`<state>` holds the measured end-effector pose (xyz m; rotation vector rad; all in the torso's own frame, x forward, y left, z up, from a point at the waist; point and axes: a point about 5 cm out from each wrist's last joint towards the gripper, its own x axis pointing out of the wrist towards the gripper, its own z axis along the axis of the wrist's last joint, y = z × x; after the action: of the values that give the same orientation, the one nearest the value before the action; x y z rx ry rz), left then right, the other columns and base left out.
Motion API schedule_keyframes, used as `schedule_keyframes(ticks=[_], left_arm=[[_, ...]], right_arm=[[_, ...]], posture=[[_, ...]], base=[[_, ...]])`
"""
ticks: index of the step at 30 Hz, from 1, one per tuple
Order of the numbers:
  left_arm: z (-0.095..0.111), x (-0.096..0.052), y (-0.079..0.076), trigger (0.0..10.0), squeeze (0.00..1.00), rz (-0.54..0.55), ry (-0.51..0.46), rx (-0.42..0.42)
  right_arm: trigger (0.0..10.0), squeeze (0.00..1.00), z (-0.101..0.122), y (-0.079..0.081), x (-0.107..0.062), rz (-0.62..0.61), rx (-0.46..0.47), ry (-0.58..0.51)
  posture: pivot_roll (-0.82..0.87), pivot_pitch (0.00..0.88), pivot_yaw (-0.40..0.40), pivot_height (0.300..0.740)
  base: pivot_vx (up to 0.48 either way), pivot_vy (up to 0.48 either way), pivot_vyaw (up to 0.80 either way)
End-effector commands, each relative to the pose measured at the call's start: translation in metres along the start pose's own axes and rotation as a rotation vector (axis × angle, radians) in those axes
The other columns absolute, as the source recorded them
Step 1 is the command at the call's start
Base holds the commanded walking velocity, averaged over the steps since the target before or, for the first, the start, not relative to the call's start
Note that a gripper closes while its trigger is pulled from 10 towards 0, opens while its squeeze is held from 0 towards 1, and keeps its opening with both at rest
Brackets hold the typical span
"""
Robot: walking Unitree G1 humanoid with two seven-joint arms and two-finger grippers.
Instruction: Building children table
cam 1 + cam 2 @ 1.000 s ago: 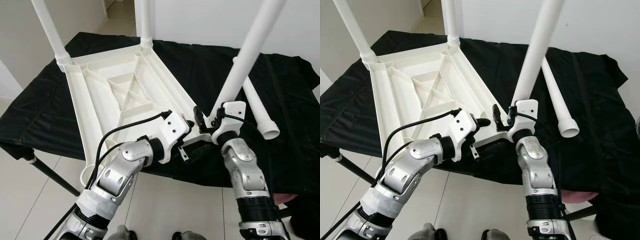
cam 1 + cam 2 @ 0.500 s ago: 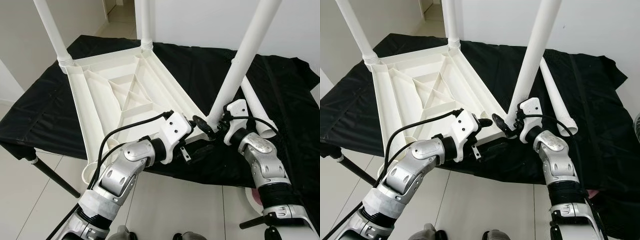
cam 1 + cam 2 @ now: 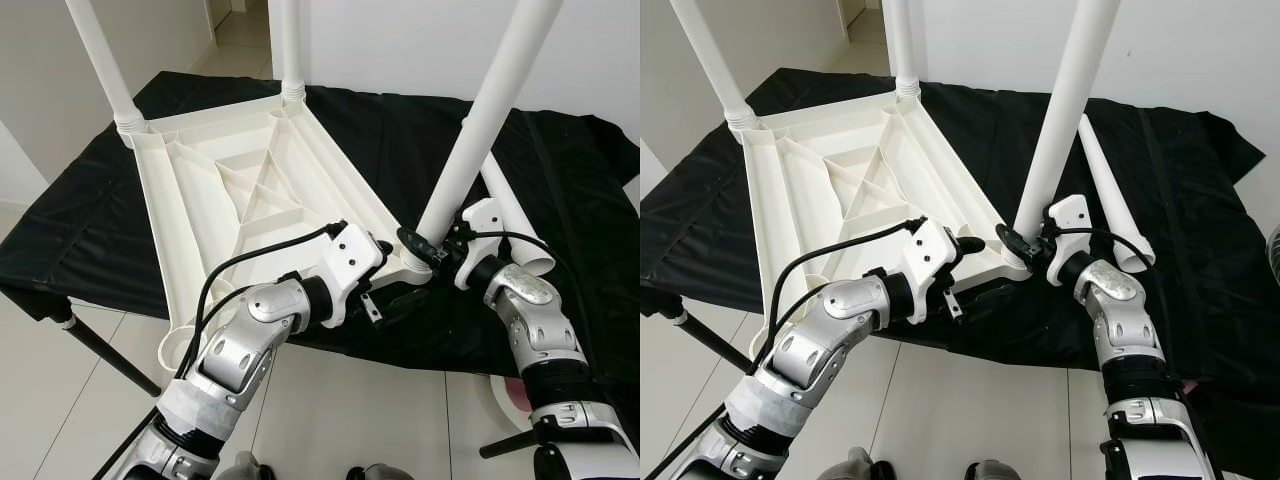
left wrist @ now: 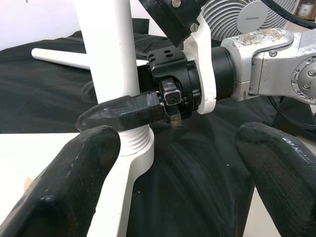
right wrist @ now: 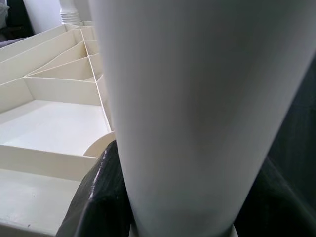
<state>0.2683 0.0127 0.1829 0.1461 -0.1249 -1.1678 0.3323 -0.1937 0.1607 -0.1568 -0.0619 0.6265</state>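
The white children's table top [image 3: 230, 190] lies upside down on a black cloth [image 3: 90, 230]. Two legs stand at its far corners [image 3: 100, 60] [image 3: 288, 45]. A third leg [image 3: 480, 130] rises from the near right corner. My right gripper [image 3: 425, 248] is shut on this leg's base; the right wrist view has the leg [image 5: 197, 98] between black fingers [image 5: 101, 197]. My left gripper [image 3: 392, 275] hangs open just in front of that corner, its fingers [image 4: 94, 168] wide apart on either side of the leg's threaded base [image 4: 136, 143].
A loose white leg [image 3: 515, 215] lies on the cloth to the right of the standing leg. The cloth's front edge drops to a tiled floor [image 3: 330, 400]. A dark stand leg [image 3: 100, 350] slants under the left side. White walls lie behind.
My right forearm has swung out to the right, and its gripper has come round the base of the near right leg and closed on it. The left gripper has hardly moved.
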Motion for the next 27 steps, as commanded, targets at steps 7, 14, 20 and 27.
schedule_keyframes(ticks=[7, 14, 20, 27], left_arm=[[0.001, 0.0, 0.002, 10.0, 0.0, 0.029, 0.007, 0.01], [0.004, 0.0, 0.001, 10.0, 0.0, 0.023, 0.003, 0.01], [0.005, -0.002, -0.002, 10.0, 0.0, 0.015, 0.004, 0.002], [0.004, -0.002, -0.003, 10.0, 0.0, 0.015, 0.008, -0.002]], right_arm=[[10.0, 0.0, -0.009, 0.008, -0.002, -0.043, 0.048, 0.009], [10.0, 0.0, -0.006, 0.011, -0.005, -0.069, 0.049, -0.013], [10.0, 0.0, -0.002, 0.013, -0.008, -0.102, 0.052, -0.038], [10.0, 0.0, -0.001, 0.016, -0.009, -0.112, 0.059, -0.042]], posture=[[-0.11, 0.088, 0.034, 0.74], [-0.12, 0.129, 0.041, 0.74], [-0.12, 0.155, 0.048, 0.74], [-0.12, 0.161, 0.046, 0.74]], base=[[0.0, 0.0, 0.0], [0.0, 0.0, 0.0], [0.0, 0.0, 0.0], [0.0, 0.0, 0.0]])
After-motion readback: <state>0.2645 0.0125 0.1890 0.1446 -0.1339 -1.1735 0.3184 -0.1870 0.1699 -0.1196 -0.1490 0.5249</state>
